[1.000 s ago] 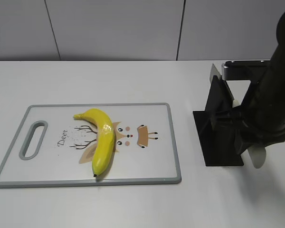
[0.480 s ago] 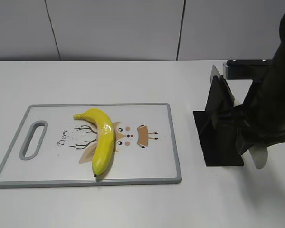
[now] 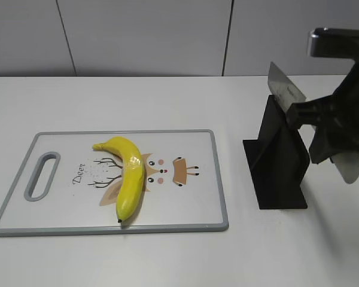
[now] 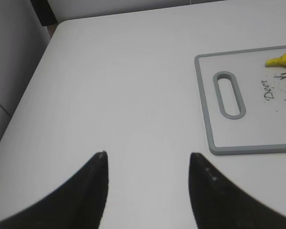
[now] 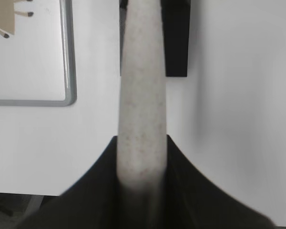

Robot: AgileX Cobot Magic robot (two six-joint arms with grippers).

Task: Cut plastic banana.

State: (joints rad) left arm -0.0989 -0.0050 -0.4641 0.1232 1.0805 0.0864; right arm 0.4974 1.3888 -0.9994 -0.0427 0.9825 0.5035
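Note:
The plastic banana is bright yellow and whole. It lies on the white cutting board; its tip shows in the left wrist view. My right gripper is shut on the speckled pale handle of a knife. The knife blade sticks up out of the top of the black knife stand. In the right wrist view the jaws clamp the handle on both sides. My left gripper is open and empty over bare table, left of the board's handle end.
The board has a grey rim and a deer drawing. Its corner shows in the right wrist view, with the stand's base beside it. A grey wall runs behind the white table.
My right gripper has risen with the knife, so the blade now stands higher out of the stand. The banana and board have not moved.

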